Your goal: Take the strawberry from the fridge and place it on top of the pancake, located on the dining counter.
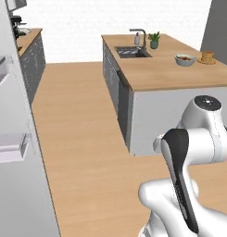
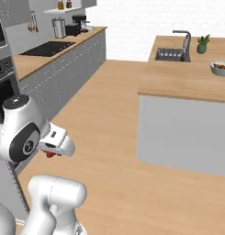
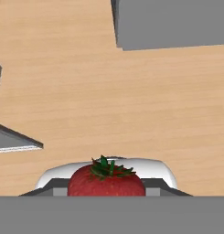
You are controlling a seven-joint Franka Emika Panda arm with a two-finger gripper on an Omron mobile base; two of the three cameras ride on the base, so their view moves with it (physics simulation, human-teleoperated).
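tool clamped on the small bright-red strawberry with green leafy cap, hanging over the wood floor | golden-tan pancake stack on its tan plate way off on the far end of the light-wood bench, beside the white fruit bowl

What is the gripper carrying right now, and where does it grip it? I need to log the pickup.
The strawberry, held in the gripper around its red body, leafy top facing the camera.
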